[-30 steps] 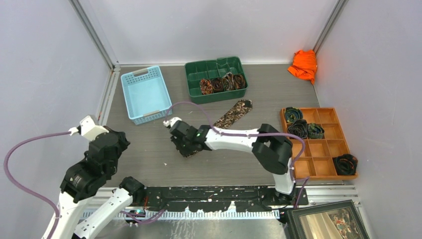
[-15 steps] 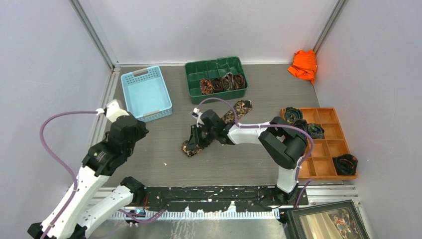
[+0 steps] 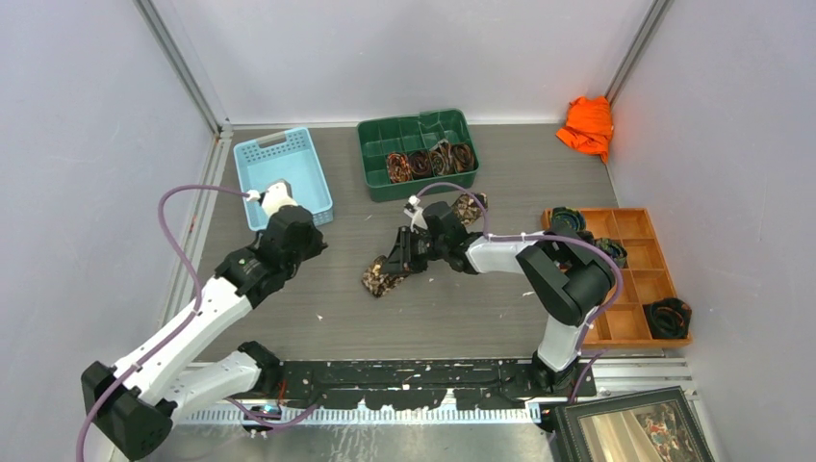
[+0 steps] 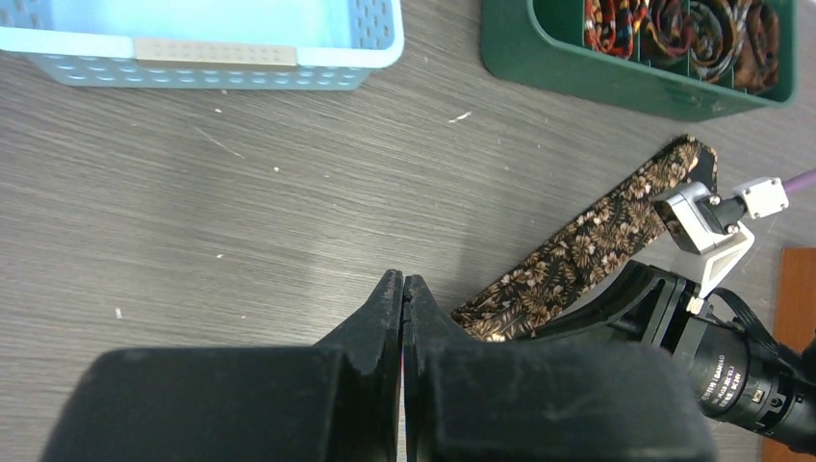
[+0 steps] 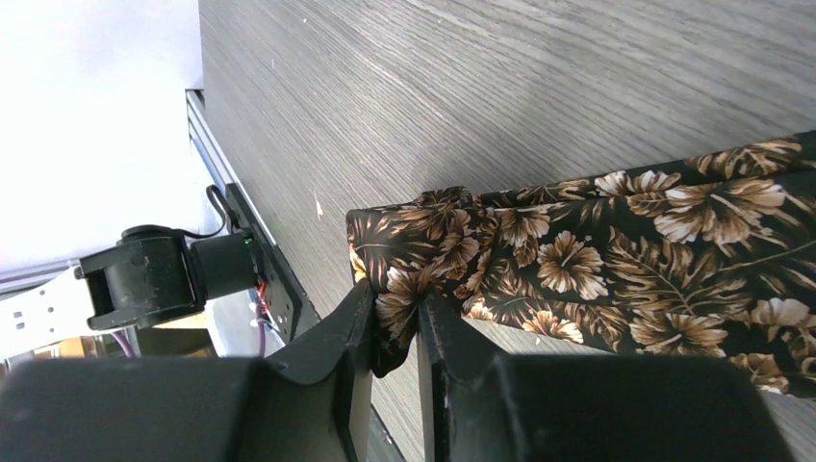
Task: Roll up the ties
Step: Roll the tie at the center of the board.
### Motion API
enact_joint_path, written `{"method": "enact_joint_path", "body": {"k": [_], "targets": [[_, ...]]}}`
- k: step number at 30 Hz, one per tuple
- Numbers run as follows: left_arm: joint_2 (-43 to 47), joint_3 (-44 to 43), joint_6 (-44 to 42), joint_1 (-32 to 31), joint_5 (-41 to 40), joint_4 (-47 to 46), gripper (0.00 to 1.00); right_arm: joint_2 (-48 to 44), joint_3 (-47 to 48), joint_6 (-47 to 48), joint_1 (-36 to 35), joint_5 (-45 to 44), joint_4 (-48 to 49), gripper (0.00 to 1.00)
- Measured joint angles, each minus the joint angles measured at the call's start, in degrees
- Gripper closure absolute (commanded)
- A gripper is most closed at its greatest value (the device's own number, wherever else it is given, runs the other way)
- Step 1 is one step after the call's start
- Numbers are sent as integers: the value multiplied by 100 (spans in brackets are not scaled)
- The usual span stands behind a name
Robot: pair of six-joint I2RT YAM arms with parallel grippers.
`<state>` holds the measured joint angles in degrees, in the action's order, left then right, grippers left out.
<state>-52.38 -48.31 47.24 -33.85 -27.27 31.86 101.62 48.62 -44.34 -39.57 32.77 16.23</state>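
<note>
Shifted within the last second: right fingers (image 5: 351, 332), a moment ago low over the tabletop (image 3: 318, 318) nearer its front middle, now drawn back and to the right, narrowly closed on a bunched fold at the near end of the tie (image 4: 577, 245). From the right wrist view, cloth squeezed between the two tips, end doubled over on itself rather than lying flat. Rest of the tie stretched diagonally across the middle of the tabletop, far end pointing toward the green tray (image 3: 414, 190) at the back edge, near it but not touching. Also swung in meanwhile: left fingers (image 4: 390, 308), up from the front left corner to just beside the near right corner of the blue basket (image 3: 274, 164), pressed fully together, holding nothing, aimed toward the tie's near end but apart from it. Judged from this: start of the roll, first fold taken, no coil formed yet, nearly the whole length left to wind. Probably brought in as a second hand, to pin or steady the strip while the end gets turned. Already coiled ties (image 3: 430, 160) in the green tray, more in the wooden tray (image 3: 630, 322) by the right edge. Worth watching: thin pinch on smooth-looking fabric, fold apt to spring loose if dragged rather than turned.
</note>
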Motion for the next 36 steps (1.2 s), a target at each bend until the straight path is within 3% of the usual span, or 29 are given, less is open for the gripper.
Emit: {"method": "enact_joint_path", "body": {"k": [11, 24, 31, 36], "targets": [[-1110, 92, -37, -363, 59, -702, 100, 417, -50, -120, 157, 457, 374, 75], [-1366, 105, -103, -387, 87, -1016, 100, 535, -546, -1729, 203, 1307, 2203, 75], [-1526, 105, -107, -393, 157, -1078, 100, 1443, -669, -2575, 205, 1517, 3539, 75], [-1635, 105, -118, -398, 184, -1119, 100, 1700, -817, -2765, 232, 1532, 3762, 75]]}}
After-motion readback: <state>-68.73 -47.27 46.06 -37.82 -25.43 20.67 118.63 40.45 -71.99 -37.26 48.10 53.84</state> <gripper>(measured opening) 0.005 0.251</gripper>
